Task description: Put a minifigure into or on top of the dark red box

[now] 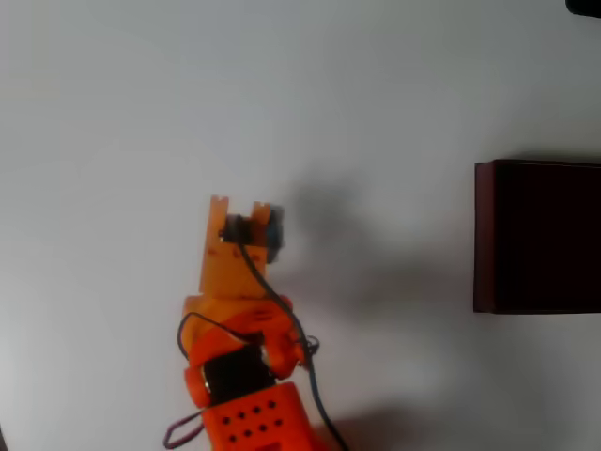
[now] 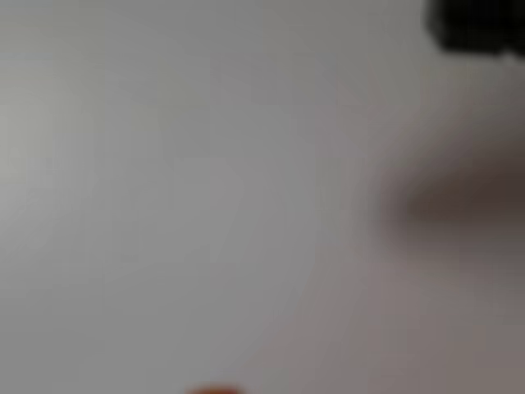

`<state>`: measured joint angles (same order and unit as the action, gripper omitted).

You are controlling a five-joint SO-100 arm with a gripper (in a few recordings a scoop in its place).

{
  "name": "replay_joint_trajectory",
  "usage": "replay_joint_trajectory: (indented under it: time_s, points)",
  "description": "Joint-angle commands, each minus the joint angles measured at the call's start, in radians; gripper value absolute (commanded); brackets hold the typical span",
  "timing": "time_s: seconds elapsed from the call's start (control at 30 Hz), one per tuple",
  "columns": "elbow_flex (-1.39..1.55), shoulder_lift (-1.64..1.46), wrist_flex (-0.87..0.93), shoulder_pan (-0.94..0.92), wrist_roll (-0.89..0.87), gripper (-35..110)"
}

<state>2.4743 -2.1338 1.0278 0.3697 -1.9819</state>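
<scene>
Off to the right of the claw (image 1: pixel 242 209), well apart from it across bare white table (image 1: pixel 113 122), sits the dark red box (image 1: pixel 537 237), seen from overhead with its thin maroon wall facing the arm and its near-black inside cut off by the picture's right edge. The box lies roughly level with the claw's tips, perhaps a touch nearer the arm's base, so the coming move, as I judge it, is mostly a sideways swing to the right. The orange arm (image 1: pixel 246 376) points up the picture, its tips aimed away from the box. Whether the claw is apart or together I cannot tell; something dark sits at its right side, too blurred to name. I cannot make out the minifigure, so whether it is held or lying somewhere is unclear. The wrist view is a grey blur with a dark smudge at right.
</scene>
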Motion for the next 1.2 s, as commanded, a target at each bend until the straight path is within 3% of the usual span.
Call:
replay_joint_trajectory:
  time_s: [0.0,1.17]
  points:
    - [-0.054,0.038,-0.026,-0.031,0.025,27]
    - [-0.209,0.394,-0.189,-0.091,0.129,27]
